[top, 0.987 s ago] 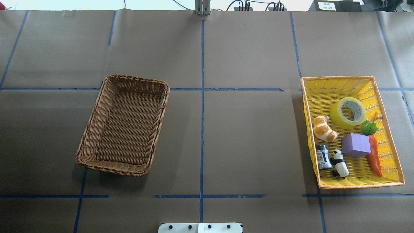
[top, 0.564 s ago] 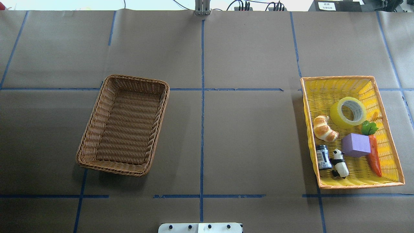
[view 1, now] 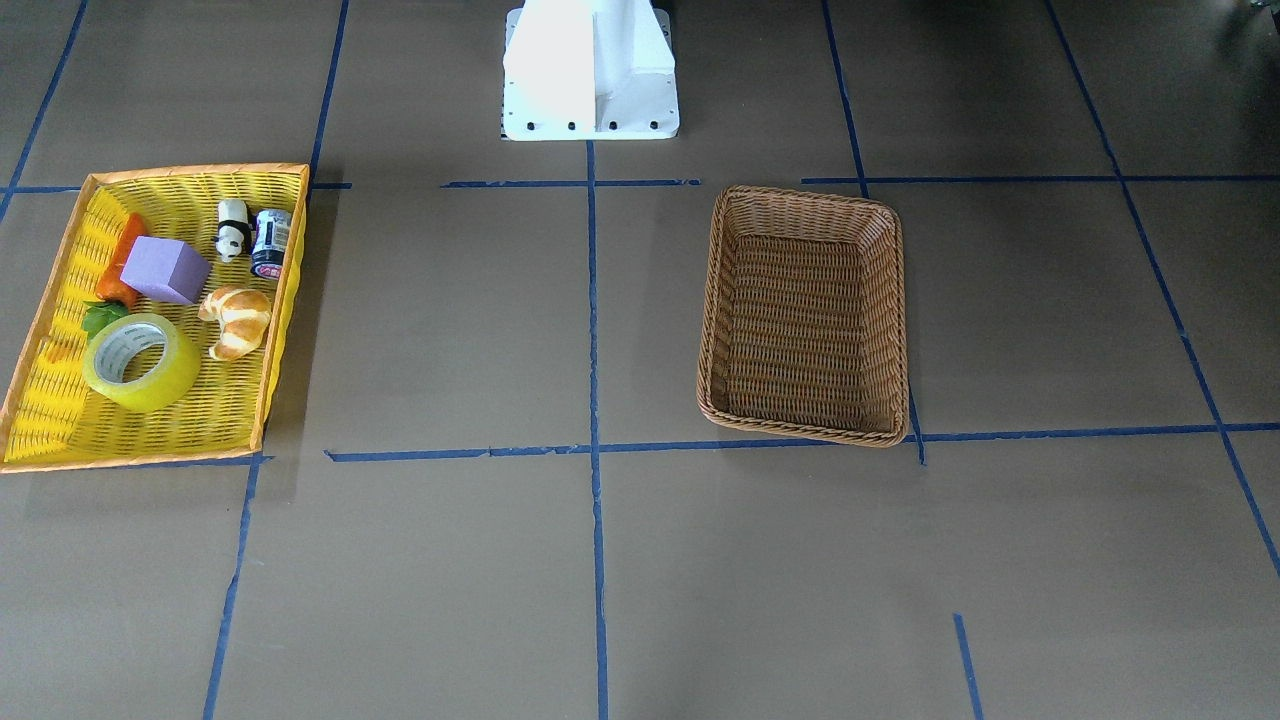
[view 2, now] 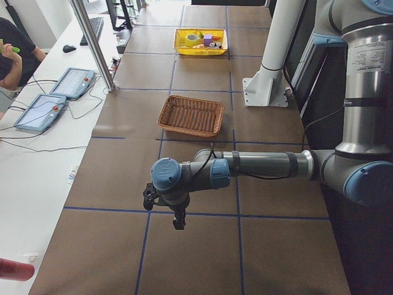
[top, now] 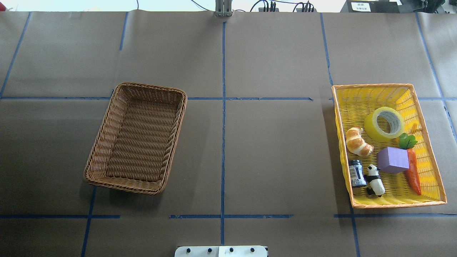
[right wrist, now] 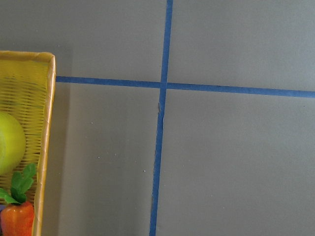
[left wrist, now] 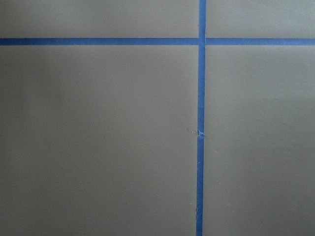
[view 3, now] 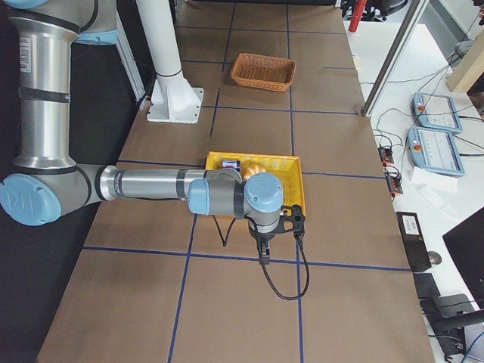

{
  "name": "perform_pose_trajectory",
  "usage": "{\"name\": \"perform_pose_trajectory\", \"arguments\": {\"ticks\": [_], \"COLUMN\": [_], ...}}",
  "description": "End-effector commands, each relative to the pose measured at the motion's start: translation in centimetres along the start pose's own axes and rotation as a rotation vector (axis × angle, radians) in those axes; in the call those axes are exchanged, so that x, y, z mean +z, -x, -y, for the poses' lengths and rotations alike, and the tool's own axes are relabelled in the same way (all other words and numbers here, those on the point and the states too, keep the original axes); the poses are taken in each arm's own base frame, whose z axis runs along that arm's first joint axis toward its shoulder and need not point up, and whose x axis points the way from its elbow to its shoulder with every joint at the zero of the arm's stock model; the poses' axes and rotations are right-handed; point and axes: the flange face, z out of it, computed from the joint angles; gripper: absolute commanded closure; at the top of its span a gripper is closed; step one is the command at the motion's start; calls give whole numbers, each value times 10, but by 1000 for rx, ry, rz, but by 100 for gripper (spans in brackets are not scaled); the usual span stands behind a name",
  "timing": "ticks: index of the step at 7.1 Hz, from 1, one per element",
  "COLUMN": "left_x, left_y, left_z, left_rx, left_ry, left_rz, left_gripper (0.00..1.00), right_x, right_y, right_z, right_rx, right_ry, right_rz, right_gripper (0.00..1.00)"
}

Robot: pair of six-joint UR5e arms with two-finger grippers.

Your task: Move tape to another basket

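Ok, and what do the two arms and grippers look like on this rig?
Both the left arm and right arm are silver-grey tubes with light blue joint caps. Each ends in a small black gripper: left gripper, right gripper. A black cable loops from the right wrist.

Overhead and front cameras oppose, sharing the basket [top: 137, 142].

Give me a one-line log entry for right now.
phase: pre-grasp | tape: in yellow tray, ungrasped | basket: empty | left gripper: away from basket, jaws unreadable | right gripper: beside yellow tray, jaws unreadable
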Motion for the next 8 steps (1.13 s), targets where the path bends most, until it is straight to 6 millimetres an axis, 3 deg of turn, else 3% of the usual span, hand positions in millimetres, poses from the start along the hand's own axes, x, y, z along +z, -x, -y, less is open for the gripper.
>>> {"name": "perform_pose_trajectory", "arguments": {"ticks": [1, 4, 7, 8], "left_x": [0, -3, -5, -6], "left_y": [0, -3, -6, -7], "left_z": [0, -1, 0, 0], "left_rx": [0, 6, 12, 13], "left_ry": [-1, -7, -12, -13], "left_rz": [-2, -6, -5, -5], "left_gripper": [0, 0, 0, 0], "right_x": [-5, -7, -20, -16], "right_y": [5, 6, 18, 15], "right_z": [8, 10, 32, 30], "right_rx": [-14, -13, -49, -45], "right_ry": [-12, -15, -42, -34], "right_rz": [-1, -2, -7, -1], "right_gripper": [0, 0, 0, 0]}}
